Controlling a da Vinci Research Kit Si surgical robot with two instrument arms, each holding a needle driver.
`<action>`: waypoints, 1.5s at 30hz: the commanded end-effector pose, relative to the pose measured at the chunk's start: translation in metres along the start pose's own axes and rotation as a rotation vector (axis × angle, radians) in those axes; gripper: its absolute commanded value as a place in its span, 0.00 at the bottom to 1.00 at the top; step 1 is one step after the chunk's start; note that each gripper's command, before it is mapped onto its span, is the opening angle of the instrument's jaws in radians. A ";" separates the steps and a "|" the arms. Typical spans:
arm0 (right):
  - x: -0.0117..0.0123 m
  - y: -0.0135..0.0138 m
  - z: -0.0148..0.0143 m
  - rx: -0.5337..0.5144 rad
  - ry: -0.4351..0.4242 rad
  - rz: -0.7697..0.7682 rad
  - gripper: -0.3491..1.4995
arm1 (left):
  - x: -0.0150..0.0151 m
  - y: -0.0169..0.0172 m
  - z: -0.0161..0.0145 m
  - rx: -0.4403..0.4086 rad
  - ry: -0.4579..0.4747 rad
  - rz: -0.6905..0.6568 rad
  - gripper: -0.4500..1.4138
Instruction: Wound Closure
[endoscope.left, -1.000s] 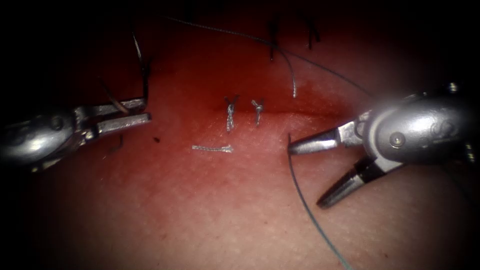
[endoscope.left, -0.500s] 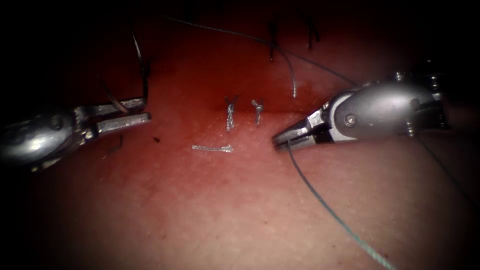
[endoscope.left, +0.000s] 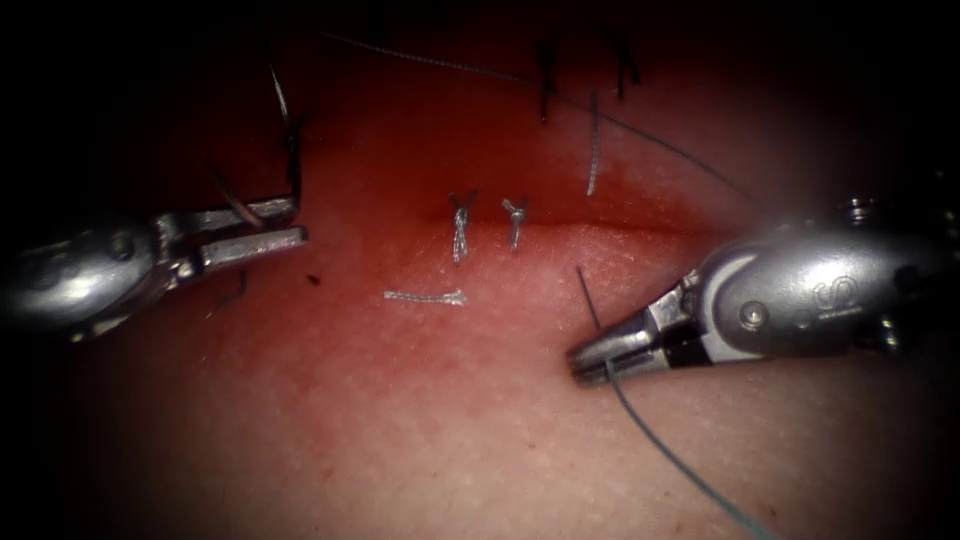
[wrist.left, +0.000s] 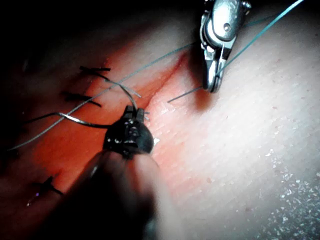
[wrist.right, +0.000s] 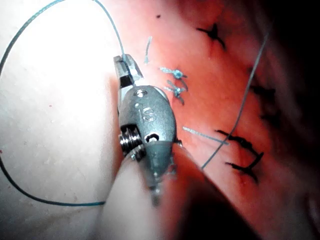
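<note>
Right now my right end effector (endoscope.left: 585, 362) has its jaws closed on the thread (endoscope.left: 660, 450), gripping it a little way from where the strand comes out of the tissue (endoscope.left: 400, 420). That exit point sits just below the cut (endoscope.left: 620, 228) and to the right of the two tied stitches (endoscope.left: 460, 225). From there the thread runs down and slightly rightward into the jaws, then trails off toward the tissue's lower right edge.

My left end effector (endoscope.left: 297, 220) waits well off to the left of the stitches. It looks to be holding the needle (wrist.left: 80, 120) between nearly closed jaws, gripped somewhere along its curve. I cannot tell exactly where. The needle is clear of the tissue and arcs up and away from the jaws.

A short cut end of thread (endoscope.left: 425, 297) lies loose on the tissue below the stitches.

I judge that what matters is the taut stretch between exit point and right jaws. Its long axis runs steeply down toward the right arm, which is by far the nearer of the two.
</note>
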 end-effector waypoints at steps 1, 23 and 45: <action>0.0009 -0.0001 0.0012 0.008 0.007 -0.011 0.00 | 0.0001 -0.0002 0.0008 0.000 0.001 0.001 0.00; -0.0045 0.0039 -0.0040 -0.329 -0.190 0.570 0.86 | 0.0001 -0.0001 0.0009 -0.003 0.004 0.001 0.00; -0.0163 0.0074 0.0002 -0.539 0.086 1.684 0.84 | 0.0001 0.0000 0.0010 -0.003 0.002 0.002 0.00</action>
